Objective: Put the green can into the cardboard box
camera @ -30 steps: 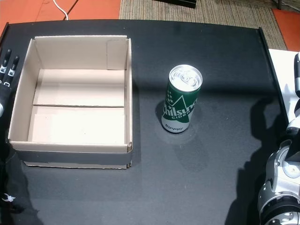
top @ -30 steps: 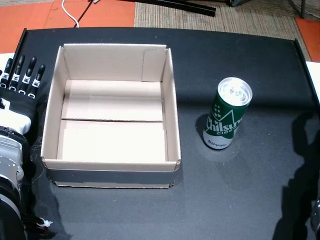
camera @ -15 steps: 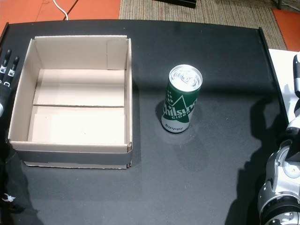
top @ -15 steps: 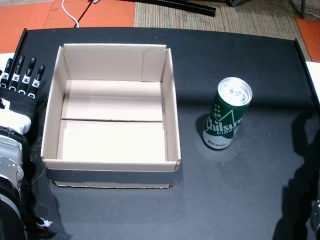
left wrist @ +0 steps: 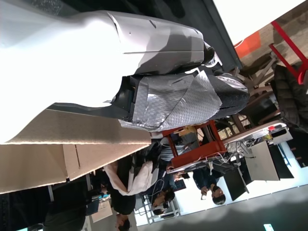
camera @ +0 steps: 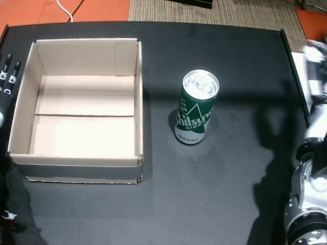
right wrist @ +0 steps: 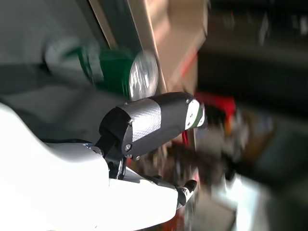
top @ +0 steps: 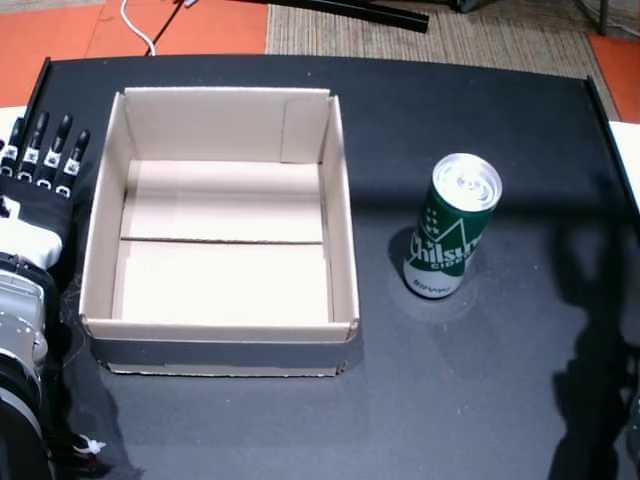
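Note:
In both head views a green can [top: 450, 236] [camera: 195, 109] with a silver top stands upright on the black table, right of the open cardboard box [top: 341, 205] [camera: 139, 102]. The box is empty. My left hand [top: 36, 185] [camera: 6, 71] lies flat left of the box, fingers straight, holding nothing. At the table's right edge my right hand [camera: 315, 60] is a blur, well away from the can. The right wrist view shows one of that hand's fingers [right wrist: 154, 120] stretched out and bare, with the can [right wrist: 118, 72] blurred beyond it. The left wrist view shows my left hand [left wrist: 183, 96] beside the box wall [left wrist: 72, 144].
The black table [top: 470, 400] has raised edges at the left and right. Orange floor and a woven rug [top: 480, 35] lie beyond it. A white cable [top: 140, 25] runs on the floor. Several people [left wrist: 163, 197] and desks show in the left wrist view's background.
My right hand has moved along the table's right edge and is now blurred with motion; its shadow shifted. The can, the box and the left hand have not moved.

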`<move>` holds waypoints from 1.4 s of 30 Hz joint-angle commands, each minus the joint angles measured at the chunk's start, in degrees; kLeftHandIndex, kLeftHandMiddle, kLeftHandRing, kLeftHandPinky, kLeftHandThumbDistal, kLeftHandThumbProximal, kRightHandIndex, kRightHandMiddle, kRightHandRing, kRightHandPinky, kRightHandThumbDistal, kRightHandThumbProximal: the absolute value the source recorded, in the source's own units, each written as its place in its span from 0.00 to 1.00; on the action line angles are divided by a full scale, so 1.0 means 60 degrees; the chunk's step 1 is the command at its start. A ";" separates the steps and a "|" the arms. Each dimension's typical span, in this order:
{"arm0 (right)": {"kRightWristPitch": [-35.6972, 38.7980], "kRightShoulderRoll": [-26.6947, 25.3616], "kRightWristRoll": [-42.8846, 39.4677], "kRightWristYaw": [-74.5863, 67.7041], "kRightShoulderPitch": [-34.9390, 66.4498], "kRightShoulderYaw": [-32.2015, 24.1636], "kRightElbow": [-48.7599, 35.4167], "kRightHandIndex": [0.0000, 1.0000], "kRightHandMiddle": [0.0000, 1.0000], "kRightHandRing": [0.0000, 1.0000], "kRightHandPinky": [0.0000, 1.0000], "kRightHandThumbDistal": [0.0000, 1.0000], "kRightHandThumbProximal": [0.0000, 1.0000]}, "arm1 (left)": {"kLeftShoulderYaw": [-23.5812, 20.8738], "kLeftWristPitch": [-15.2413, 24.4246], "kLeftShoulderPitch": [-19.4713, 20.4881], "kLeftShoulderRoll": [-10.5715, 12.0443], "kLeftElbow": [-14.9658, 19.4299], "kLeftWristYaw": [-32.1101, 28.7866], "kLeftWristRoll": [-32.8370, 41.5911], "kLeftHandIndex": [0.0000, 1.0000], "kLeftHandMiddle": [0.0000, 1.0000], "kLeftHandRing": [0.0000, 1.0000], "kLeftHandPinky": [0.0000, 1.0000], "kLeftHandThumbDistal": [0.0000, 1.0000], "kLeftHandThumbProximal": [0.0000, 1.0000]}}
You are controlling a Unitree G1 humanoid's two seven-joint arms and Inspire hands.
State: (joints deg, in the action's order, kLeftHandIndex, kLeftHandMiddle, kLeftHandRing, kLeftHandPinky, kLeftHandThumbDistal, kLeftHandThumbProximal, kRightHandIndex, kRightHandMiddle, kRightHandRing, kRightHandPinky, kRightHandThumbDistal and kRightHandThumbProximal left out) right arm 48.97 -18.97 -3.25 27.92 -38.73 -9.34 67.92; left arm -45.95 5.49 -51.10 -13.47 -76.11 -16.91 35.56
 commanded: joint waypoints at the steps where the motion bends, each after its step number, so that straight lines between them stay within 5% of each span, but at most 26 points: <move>1: -0.0123 -0.0094 0.0002 0.0135 0.0091 0.0046 -0.0021 1.00 1.00 1.00 1.00 0.65 0.49 | -0.0025 -0.0036 0.0009 -0.0104 -0.0085 -0.0033 -0.0033 0.64 0.66 0.82 0.92 0.00 1.00; 3: -0.0195 -0.0126 0.0025 0.0208 0.0095 0.0055 0.0001 1.00 1.00 1.00 1.00 0.64 0.51 | -0.0015 -0.0023 0.0002 -0.0104 -0.0085 0.0011 -0.0047 0.62 0.65 0.82 0.94 0.00 1.00; 7: -0.0319 -0.0150 0.0140 0.0156 0.0088 0.0123 -0.0014 1.00 1.00 1.00 1.00 0.78 0.56 | -0.0011 -0.0008 0.0010 -0.0107 -0.0087 -0.0011 -0.0053 0.61 0.65 0.82 0.92 0.00 1.00; 19: -0.0366 -0.0166 0.0174 0.0295 0.0035 0.0191 0.0076 1.00 1.00 1.00 1.00 0.82 0.60 | 0.0010 0.0009 0.0024 -0.0112 -0.0095 -0.0011 -0.0074 0.52 0.56 0.75 0.84 0.00 0.96; 24: -0.0516 -0.0173 0.0286 0.0189 -0.0015 0.0247 0.0090 1.00 1.00 1.00 1.00 1.00 0.62 | 0.0039 0.0024 0.0009 -0.0106 -0.0099 0.0096 -0.0106 0.46 0.53 0.72 0.80 0.00 0.96; 42: -0.1286 0.0039 0.0742 -0.0521 -0.0247 0.0685 0.0301 1.00 1.00 1.00 1.00 1.00 0.61 | 0.0025 -0.0064 0.0003 -0.0118 -0.0105 0.0013 -0.0079 0.43 0.49 0.66 0.78 0.00 0.93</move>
State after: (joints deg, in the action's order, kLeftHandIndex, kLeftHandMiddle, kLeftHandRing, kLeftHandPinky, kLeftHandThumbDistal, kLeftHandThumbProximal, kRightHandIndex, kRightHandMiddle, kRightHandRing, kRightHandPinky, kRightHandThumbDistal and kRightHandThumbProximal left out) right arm 41.79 -18.80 0.88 24.73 -39.76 -5.38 69.19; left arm -45.82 5.49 -51.11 -13.59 -76.11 -16.75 35.55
